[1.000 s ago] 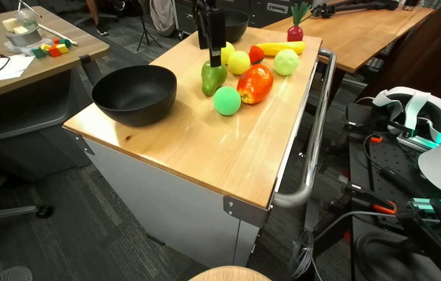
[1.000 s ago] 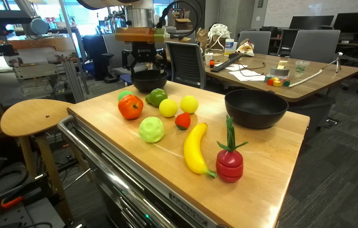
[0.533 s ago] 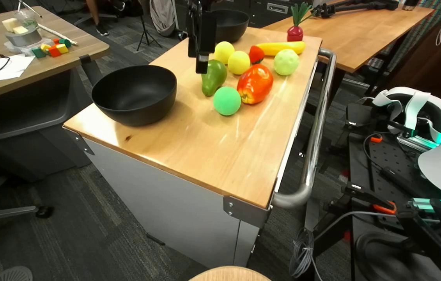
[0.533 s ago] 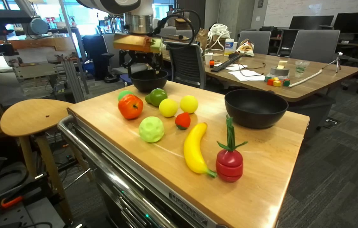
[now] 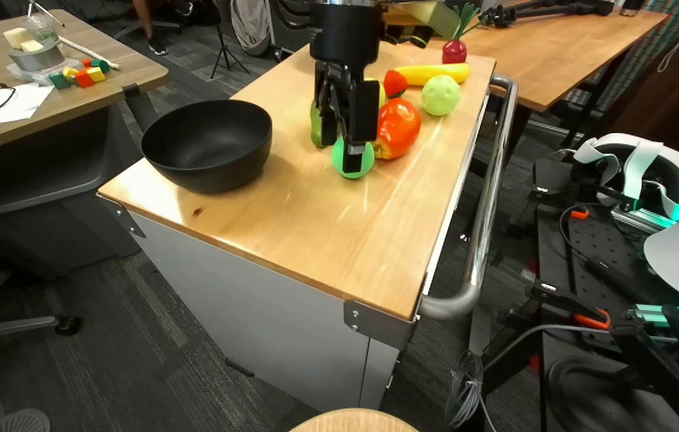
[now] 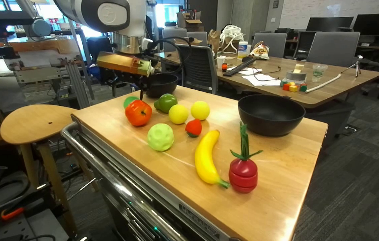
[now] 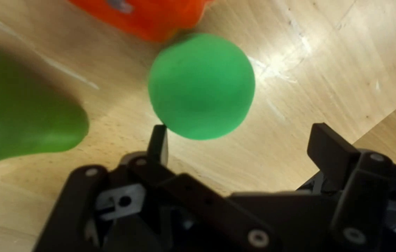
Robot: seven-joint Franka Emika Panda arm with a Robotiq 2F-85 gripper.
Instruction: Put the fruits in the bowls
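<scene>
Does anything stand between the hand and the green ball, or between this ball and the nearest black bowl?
Nothing visible stands between the hand and the green ball, nor between it and the nearest black bowl; the pear-shaped green fruit lies beside that path.

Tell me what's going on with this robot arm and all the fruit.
The robot arm has its gripper open close to the green ball, probably about to pick it up, and holds nothing yet. The banana and avocado lie on the wooden cart top; nothing shows in either black bowl.
</scene>
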